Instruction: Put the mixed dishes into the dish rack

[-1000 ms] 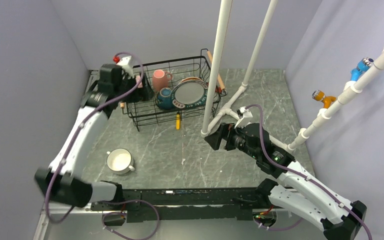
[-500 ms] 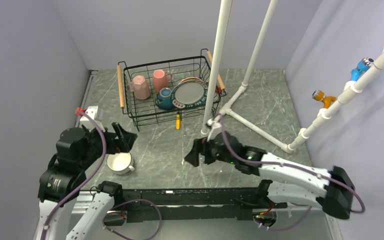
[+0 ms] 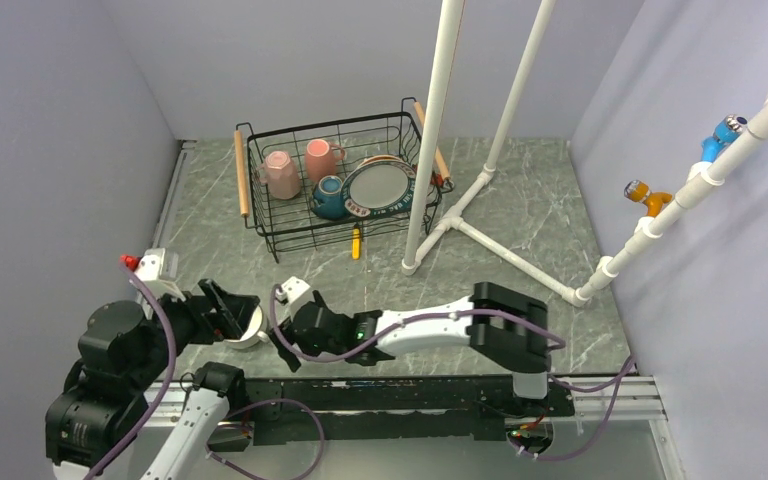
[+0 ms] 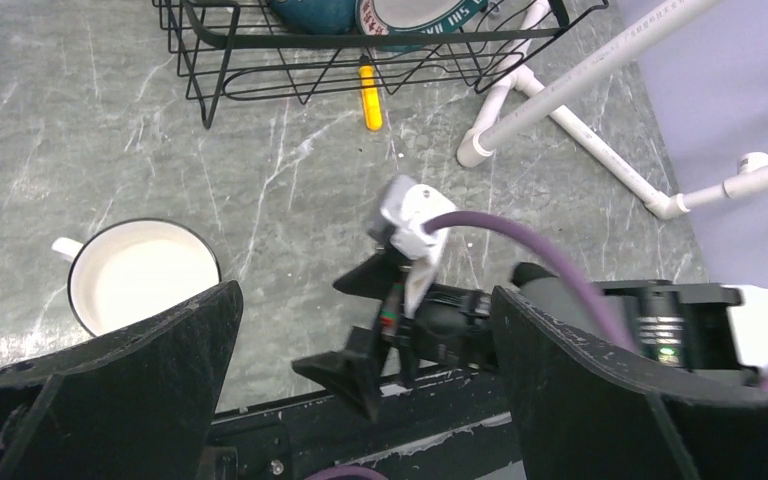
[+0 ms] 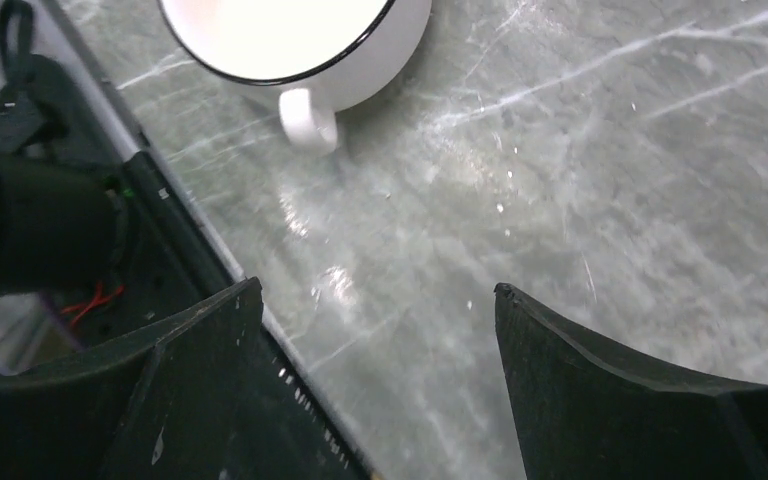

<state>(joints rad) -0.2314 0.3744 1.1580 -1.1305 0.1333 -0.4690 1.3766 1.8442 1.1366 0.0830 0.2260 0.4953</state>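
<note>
The dish rack (image 3: pixel 340 190) stands at the back with two pink mugs (image 3: pixel 281 173), a dark-blue mug (image 3: pixel 329 197) and a patterned-rim plate (image 3: pixel 380 186) inside. The white handled cup (image 4: pixel 140 285) sits upright near the table's front left edge and shows at the top of the right wrist view (image 5: pixel 290 30). My left gripper (image 3: pixel 226 311) hovers open above and just left of the cup, partly hiding it from the top camera. My right gripper (image 3: pixel 282 343) is low at the front edge, just right of the cup, open with only bare table between its fingers (image 5: pixel 600 380).
A yellow tool (image 3: pixel 356 243) lies on the table in front of the rack. A white pipe frame (image 3: pixel 430 130) rises right of the rack, its base tubes (image 3: pixel 505 250) running across the table. The black front rail (image 3: pixel 400 392) lies under the right gripper.
The left arm pulled back from the rack, leaving a pink mug there, and came over to the white cup. The right arm swung left along the front edge to the cup.
</note>
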